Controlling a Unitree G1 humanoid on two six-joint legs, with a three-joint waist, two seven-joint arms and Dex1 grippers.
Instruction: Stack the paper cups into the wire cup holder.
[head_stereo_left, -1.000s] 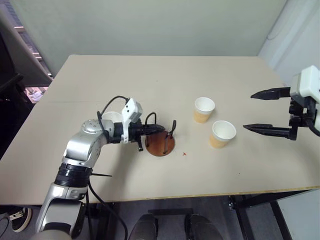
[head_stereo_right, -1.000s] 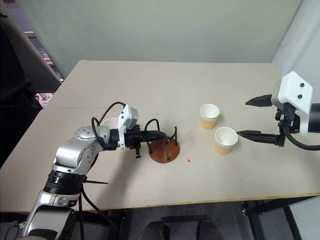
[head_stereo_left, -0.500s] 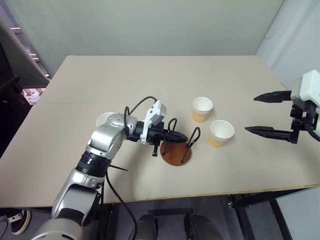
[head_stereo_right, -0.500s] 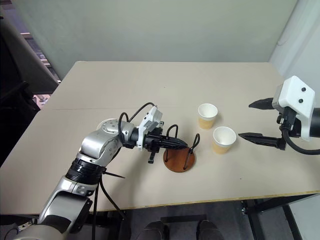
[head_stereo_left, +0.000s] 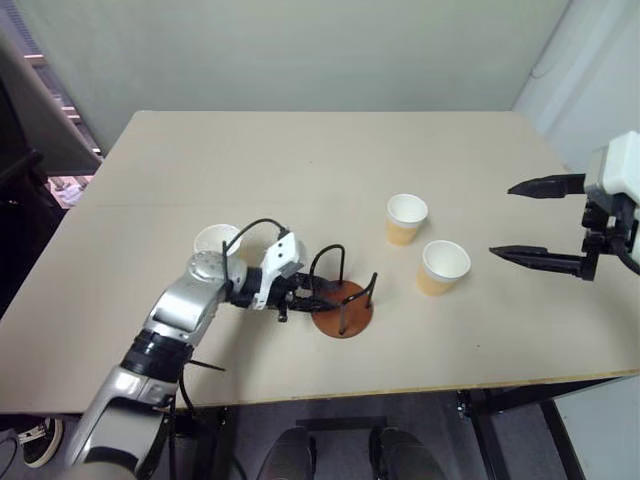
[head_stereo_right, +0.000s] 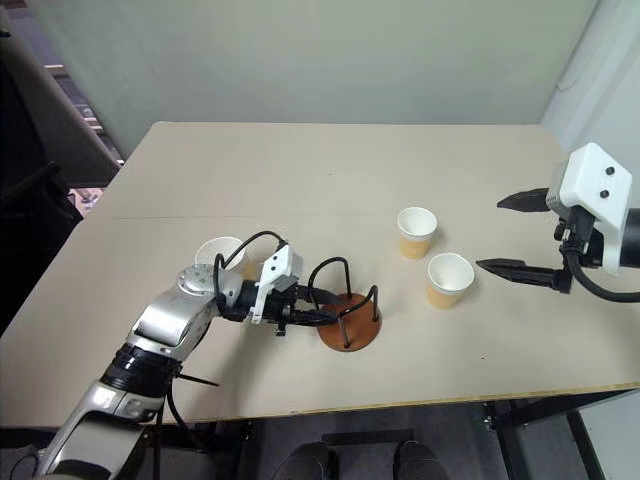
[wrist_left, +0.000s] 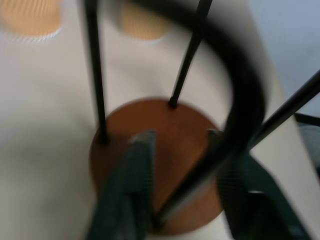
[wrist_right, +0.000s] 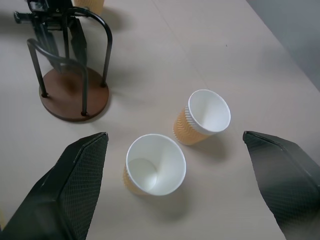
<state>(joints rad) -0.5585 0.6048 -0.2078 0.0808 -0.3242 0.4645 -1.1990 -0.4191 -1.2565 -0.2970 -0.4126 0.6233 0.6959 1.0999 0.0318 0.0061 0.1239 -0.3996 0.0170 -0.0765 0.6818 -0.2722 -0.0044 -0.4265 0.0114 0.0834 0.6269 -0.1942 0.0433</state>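
Beige table (head_stereo_left: 300, 160), empty wire cup holder (head_stereo_left: 342, 305), left claw (head_stereo_left: 312, 297) seemingly parted, right claw (head_stereo_left: 520, 222) wide apart

We see three cups (head_stereo_left: 445, 267) (head_stereo_left: 406, 218) (head_stereo_left: 217, 241), ribbed yellow-orange outside, white inside. The holder (head_stereo_left: 343, 307) has a reddish-brown base and black wire arches. Our table (head_stereo_left: 300, 160) is plain beige, and both grippers (head_stereo_left: 311, 297) (head_stereo_left: 530, 218) have black fingers.
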